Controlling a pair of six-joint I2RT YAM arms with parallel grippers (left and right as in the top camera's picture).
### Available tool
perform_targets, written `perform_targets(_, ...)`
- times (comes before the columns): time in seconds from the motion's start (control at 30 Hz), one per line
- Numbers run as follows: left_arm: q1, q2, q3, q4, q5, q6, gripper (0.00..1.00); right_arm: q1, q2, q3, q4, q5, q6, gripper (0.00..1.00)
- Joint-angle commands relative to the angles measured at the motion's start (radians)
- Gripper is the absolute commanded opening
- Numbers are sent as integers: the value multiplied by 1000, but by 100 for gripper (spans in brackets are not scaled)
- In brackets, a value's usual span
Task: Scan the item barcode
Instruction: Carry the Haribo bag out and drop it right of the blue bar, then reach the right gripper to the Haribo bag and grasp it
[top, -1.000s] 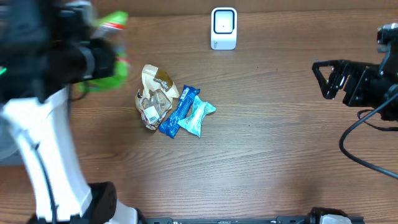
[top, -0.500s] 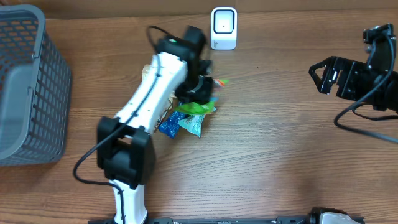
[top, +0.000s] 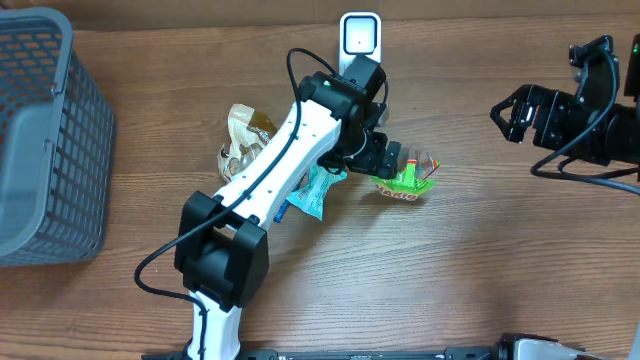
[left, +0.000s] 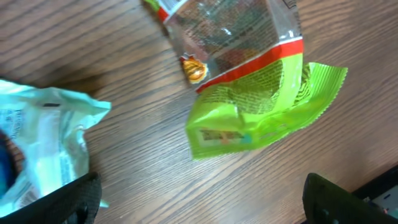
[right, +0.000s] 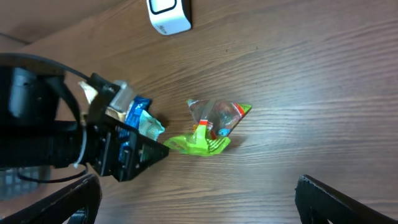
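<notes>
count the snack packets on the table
4: green packet right of the left arm; teal packet and blue packet partly under it; tan bag left. The arm may hide more.

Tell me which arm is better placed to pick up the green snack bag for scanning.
Left, probably. The left gripper is open right beside the green snack bag, near the scanner; the right gripper, also open, is well off to the side.

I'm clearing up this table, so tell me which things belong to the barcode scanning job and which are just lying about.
For the job: green snack bag, white scanner.
Lying about for now: beige packet, teal packet, grey basket.
</notes>
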Motion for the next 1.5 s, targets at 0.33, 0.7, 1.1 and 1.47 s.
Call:
perform_targets(0.33, 370, -2, 399, -126, 4, 21, 88, 171, 208, -159, 253, -130, 107, 11)
perform_targets(0.7, 370, 0, 371, -110, -31, 55, 90, 370, 458, -260, 316, 110, 209, 4)
perform_targets(1.1, 370, 0, 371, -102, -55, 55, 91, 378, 518, -543, 541, 89, 234, 5)
perform_targets(1.47, 370, 24, 371, -103, -59, 55, 92, 378, 507, -582, 533, -77, 166, 22)
